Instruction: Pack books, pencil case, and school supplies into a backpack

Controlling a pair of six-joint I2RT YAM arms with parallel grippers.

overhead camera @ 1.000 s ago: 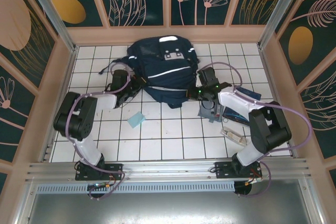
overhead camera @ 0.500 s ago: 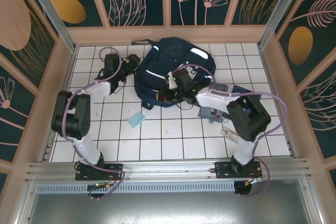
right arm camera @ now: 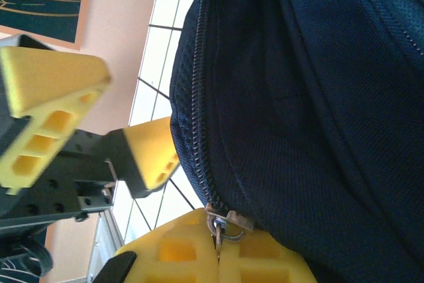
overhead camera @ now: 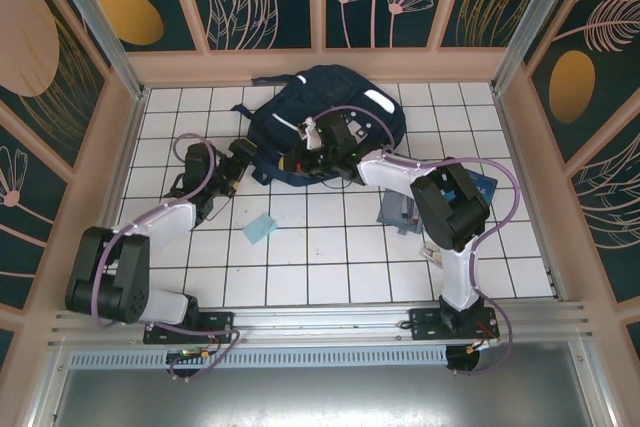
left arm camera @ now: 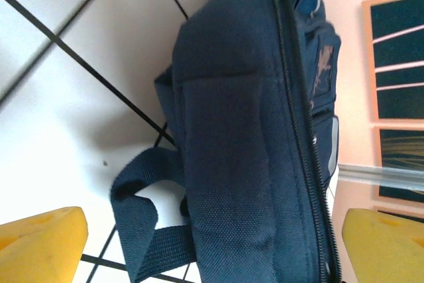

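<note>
Right tool [right arm camera: 218, 251] pinches the backpack [overhead camera: 345, 97] zipper pull [right arm camera: 227, 223], likely to unzip it; left tool [left arm camera: 212, 243] stands wide, holding nothing.

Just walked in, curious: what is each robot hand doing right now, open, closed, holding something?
Left gripper: open, holding nothing.
Right gripper: closed on the zipper pull of the backpack.

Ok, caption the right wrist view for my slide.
Right gripper pinching the zipper pull on the navy backpack.
</note>
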